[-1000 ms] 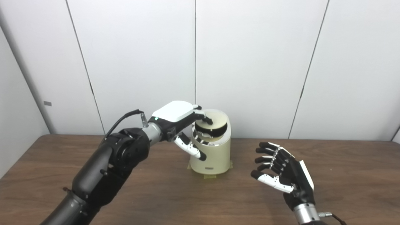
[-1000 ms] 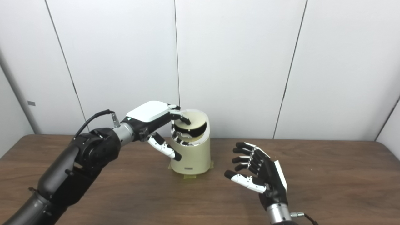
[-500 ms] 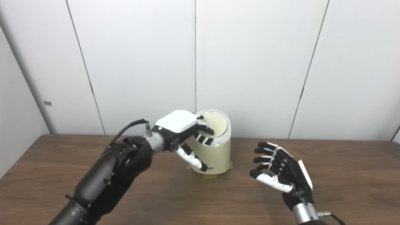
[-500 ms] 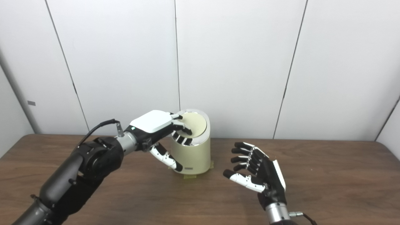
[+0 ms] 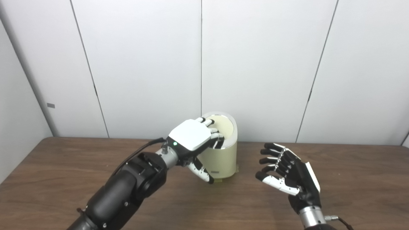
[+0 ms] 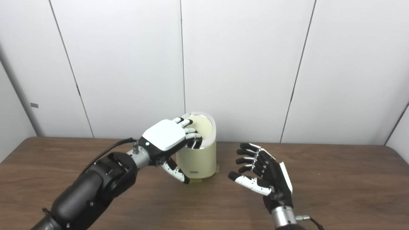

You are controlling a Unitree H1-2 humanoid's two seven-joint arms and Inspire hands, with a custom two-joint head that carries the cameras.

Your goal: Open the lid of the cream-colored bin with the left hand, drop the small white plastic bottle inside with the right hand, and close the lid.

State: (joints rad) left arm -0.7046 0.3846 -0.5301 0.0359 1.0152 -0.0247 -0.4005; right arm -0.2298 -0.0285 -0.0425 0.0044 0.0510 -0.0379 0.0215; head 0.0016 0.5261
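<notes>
Lid (image 5: pixel 220 127) was propped open a second ago with dark interior showing; now it sits flat in the rim of the cream bin (image 5: pixel 222 158) and the opening is gone. Left hand (image 5: pixel 191 138) has dropped with it, fingers resting curled on the lid's near side, gripping nothing. Right hand (image 5: pixel 289 177) hovers beside the bin, fingers spread, empty. No white bottle visible anywhere on the desk (image 5: pixel 351 179), so presumably it's inside, can't confirm. Bin stands mid-desk near the back edge. Looks like the closing step is basically done
</notes>
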